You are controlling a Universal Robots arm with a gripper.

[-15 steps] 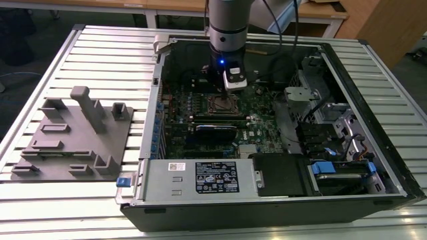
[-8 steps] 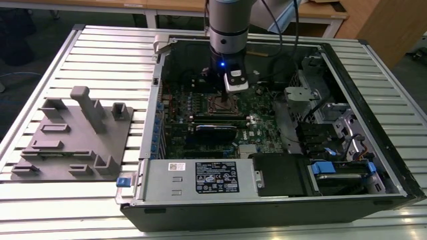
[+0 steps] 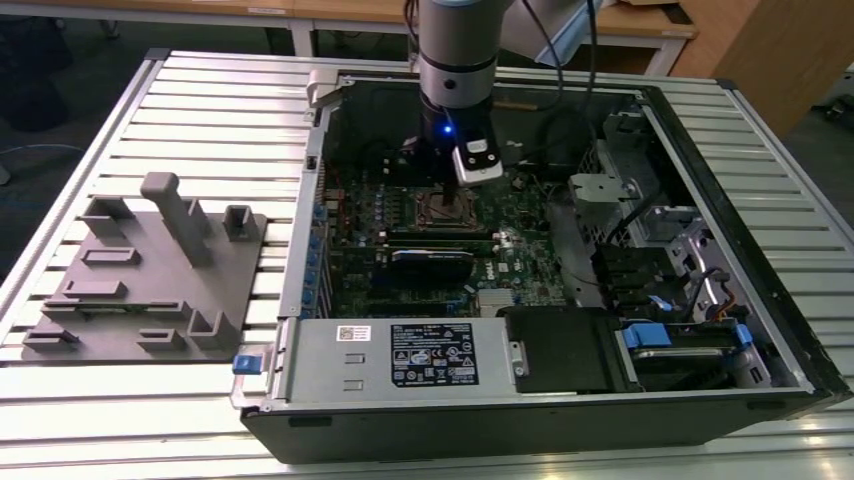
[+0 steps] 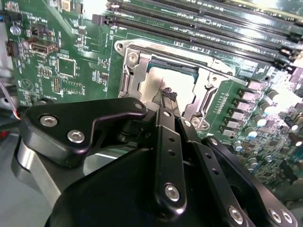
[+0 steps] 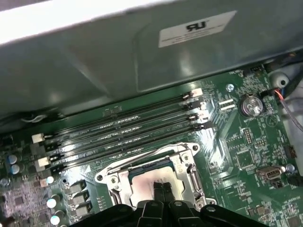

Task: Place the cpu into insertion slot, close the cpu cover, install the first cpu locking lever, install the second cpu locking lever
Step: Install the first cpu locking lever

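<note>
CPU seated in socket, cover lowered

The flat square silver-grey metal-topped cpu (image 4: pixel 156 84) lay level inside the small square dark insertion slot (image 5: pixel 152 166) on the green board. The thin silver metal frame cpu cover (image 4: pixel 134 75) lay flat around it, chip visible through its central window.

The gripper (image 5: pixel 162 189) hangs directly over the cpu (image 5: pixel 147 182), its fingers pressed together. Long memory slots (image 5: pixel 123 130) and the case wall (image 5: pixel 94 61) crowd one side; the cpu cover (image 4: pixel 208 90) frame rings the chip.
</note>
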